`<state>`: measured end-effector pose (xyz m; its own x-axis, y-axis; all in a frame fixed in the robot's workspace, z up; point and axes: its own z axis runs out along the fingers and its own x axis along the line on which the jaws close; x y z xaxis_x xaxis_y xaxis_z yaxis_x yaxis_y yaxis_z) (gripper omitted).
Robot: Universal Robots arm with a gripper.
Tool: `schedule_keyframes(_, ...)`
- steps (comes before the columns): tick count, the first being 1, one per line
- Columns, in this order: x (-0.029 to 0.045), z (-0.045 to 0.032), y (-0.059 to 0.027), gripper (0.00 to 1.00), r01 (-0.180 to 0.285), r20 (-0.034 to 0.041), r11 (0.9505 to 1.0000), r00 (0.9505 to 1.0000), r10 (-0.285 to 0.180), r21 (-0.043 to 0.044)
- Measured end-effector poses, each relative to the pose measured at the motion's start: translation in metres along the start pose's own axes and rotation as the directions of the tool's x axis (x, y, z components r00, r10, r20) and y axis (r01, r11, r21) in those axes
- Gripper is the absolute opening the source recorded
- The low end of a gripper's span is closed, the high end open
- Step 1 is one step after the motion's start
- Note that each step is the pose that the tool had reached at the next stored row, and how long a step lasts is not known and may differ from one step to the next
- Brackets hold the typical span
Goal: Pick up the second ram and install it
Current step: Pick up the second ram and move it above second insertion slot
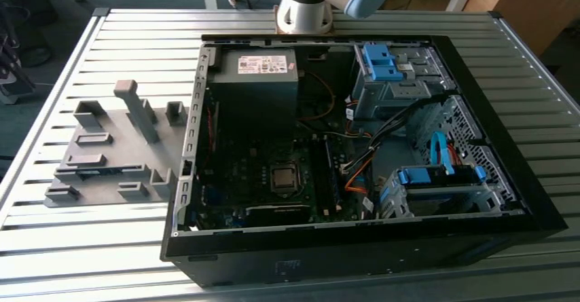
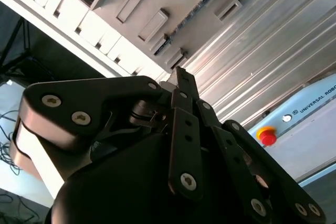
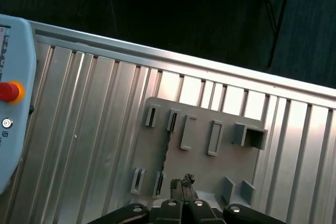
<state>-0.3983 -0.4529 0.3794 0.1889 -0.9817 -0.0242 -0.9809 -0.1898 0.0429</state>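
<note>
The second ram (image 3: 167,148) is a thin dark stick standing on edge in the holders of the grey fixture plate (image 3: 202,161). In the second wrist view the ram (image 2: 187,19) appears as a dark line across the plate. The exterior view has it as a dark strip (image 1: 88,172) near the plate's front. My gripper (image 3: 181,181) hangs well above the plate with its fingers together and nothing between them. In the second wrist view the gripper (image 2: 181,76) points toward the plate's edge, apart from the ram.
An open computer case (image 1: 186,146) lies on the slatted metal table (image 1: 100,248), at the exterior view's right of the fixture plate (image 1: 122,163). Upright grey blocks (image 1: 136,108) stand on the plate. A pale control pendant with a red button (image 3: 10,92) lies on the table.
</note>
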Motion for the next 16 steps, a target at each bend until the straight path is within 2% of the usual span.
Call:
schedule_keyframes(2,-0.0002,0.0008,0.0002,0.11,-0.016,0.0000,0.9999,0.9999,0.016,0.0028)
schedule_keyframes(4,-0.0002,0.0015,0.0003,0.11,-0.024,0.0019,0.9996,0.9997,0.024,0.0116)
schedule_keyframes(7,-0.0003,0.0021,0.0004,0.11,-0.032,0.0165,0.9993,0.9994,0.032,0.0204)
schedule_keyframes(9,-0.0004,0.0032,0.0003,0.11,-0.052,0.0185,0.9984,0.9985,0.052,0.0213)
schedule_keyframes(12,-0.0002,0.0048,0.0003,0.11,-0.105,0.0209,0.9942,0.9942,0.105,0.0222)
schedule_keyframes(16,-0.0002,0.0070,0.0002,0.11,-0.174,0.0241,0.9844,0.9845,0.174,0.0235)
